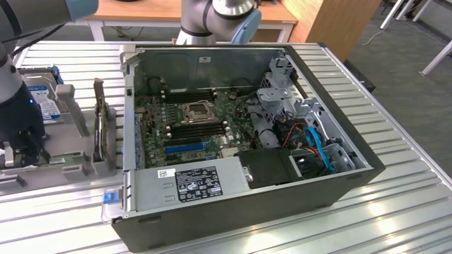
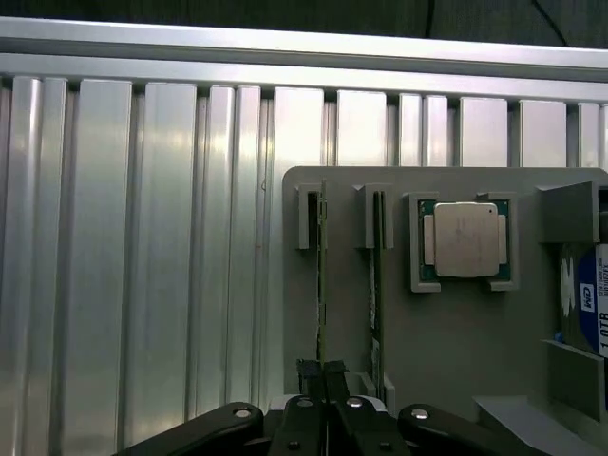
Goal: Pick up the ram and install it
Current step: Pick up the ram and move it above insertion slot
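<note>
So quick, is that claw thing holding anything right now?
The gripper: shut, pinching the ram, which is held just above the grey holder.

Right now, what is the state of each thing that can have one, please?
ram: in the gripper, out of its grey holder slot.
end effector: shut on the ram.
second memory stick: on edge in the neighbouring slot, free.
processor: flat in its pocket.
hard drive: seated in the grey holder.
computer case: open, side panel off.
</note>
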`<state>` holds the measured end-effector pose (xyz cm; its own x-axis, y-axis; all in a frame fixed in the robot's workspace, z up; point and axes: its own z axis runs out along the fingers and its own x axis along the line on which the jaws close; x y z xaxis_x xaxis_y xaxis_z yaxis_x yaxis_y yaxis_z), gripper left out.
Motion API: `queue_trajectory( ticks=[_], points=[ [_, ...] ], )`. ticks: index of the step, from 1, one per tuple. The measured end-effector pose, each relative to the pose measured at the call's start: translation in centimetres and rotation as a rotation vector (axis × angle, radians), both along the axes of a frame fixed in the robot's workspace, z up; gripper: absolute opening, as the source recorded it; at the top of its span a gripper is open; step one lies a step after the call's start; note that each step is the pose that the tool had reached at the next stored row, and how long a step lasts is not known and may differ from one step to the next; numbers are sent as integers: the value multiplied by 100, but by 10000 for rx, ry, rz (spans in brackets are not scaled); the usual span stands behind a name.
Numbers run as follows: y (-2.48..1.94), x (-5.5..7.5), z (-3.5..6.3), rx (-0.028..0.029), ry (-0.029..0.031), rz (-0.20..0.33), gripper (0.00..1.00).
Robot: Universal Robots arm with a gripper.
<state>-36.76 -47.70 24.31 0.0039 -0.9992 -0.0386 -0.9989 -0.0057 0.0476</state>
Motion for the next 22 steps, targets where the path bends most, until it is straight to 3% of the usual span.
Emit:
queue_trajectory(
  ticks=[14, 22],
  points=[
    [0, 1, 478, 0, 0, 0, 11],
    [0, 2, 811, -11, 1, -1, 11]
  ],
)
